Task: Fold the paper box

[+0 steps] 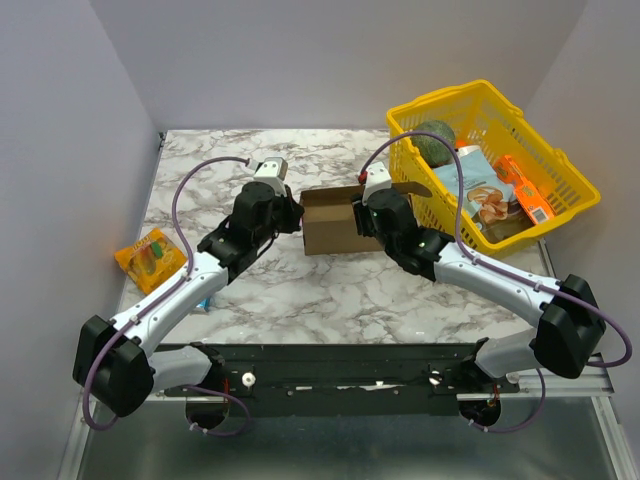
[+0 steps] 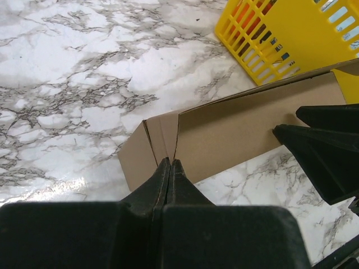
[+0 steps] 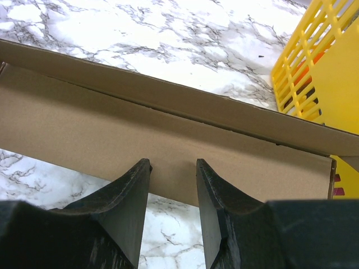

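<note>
**Item:** The paper box (image 1: 325, 235) stands on the marble counter (image 1: 330, 300), near the centre. It is just left of the yellow basket (image 1: 570, 195); whether the two touch cannot be told. The box is partly erected, with its near wall up, its top open and an end panel at the left creased inward (the remaining flaps cannot be made out).

**Long axis:** It runs left to right across the counter, with the left arm at the box's left end and the right arm near its middle.

**Left tool (image 2: 170, 163):** The fingers are pressed together with nothing seen between them. The tips are at the crease of the box's left end corner.

**Right tool (image 3: 173, 168):** The fingers (image 3: 137, 190) are apart and the gap is bare. The tips sit at the lower edge of the long near wall, near the middle of its length. The left wrist view suggests they touch the cardboard.

**Governing relation:** The left tool is at the box's left end, while the right tool is near its middle, well short of the right end.

**Judgement:** Folding is mid-course. The next move likely needs the left tool to press the end panel rightward along the long axis while the right tool braces the wall. If it is unbraced, the box may slide toward the basket.
</note>
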You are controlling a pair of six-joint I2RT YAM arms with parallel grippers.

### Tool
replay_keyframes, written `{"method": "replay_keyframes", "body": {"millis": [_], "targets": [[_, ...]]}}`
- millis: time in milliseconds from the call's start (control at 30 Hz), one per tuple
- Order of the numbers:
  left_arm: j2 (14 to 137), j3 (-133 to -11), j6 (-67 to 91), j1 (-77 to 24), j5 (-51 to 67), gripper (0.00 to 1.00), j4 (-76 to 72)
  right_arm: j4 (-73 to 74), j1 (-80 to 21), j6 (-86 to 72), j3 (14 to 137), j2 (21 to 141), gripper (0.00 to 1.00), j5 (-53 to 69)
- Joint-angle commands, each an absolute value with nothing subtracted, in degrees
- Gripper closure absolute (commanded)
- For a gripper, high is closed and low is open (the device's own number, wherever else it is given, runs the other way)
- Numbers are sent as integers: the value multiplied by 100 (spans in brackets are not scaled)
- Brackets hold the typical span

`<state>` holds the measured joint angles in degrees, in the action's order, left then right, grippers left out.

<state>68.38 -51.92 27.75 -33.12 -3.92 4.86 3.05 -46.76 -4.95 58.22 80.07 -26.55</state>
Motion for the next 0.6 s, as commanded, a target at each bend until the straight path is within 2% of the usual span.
{"method": "replay_keyframes", "body": {"millis": [0, 567], "targets": [[6970, -5203, 2821, -3314, 184, 100, 1600, 1274, -4702, -536, 5493, 8253, 53, -2505], [7005, -5484, 3059, -3067, 817, 100, 1239, 1371, -4711, -580, 5467, 8279, 53, -2470]]}}
